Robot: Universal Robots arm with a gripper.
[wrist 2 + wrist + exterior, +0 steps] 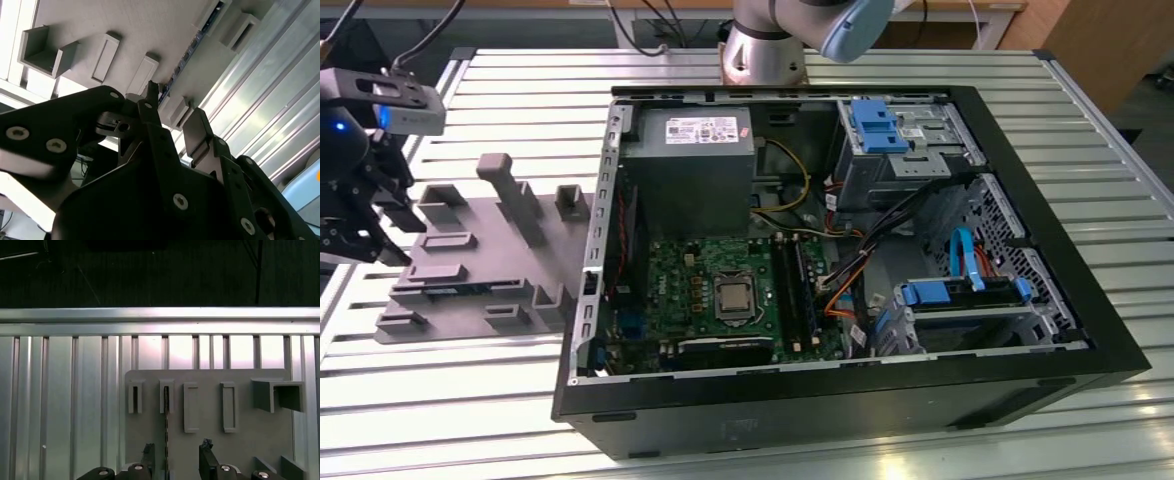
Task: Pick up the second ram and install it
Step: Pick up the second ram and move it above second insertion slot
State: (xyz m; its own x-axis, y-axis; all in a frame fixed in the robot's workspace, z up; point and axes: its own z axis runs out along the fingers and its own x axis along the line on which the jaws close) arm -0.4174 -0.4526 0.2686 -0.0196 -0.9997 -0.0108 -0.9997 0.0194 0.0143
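Currently the gripper [177, 452] hovers over the grey holder [250, 440], claw spread. The second ram [165, 415] stands on edge in a holder slot, below the fingers [209, 460] and untouched by them. The open computer case [854, 410] sits beside the holder, on the exterior view's right.

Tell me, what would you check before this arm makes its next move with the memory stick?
1. Are the jaws open: ok, spread apart in both wrist views.
2. Is the second ram between the jaws: not ok, still below them, standing on edge in the grey holder.
3. Is the ram gripped: not ok, the jaws stand clear of it.
4. Is the side off the computer case: ok.
5. Is there a free memory slot on the motherboard: cannot tell.
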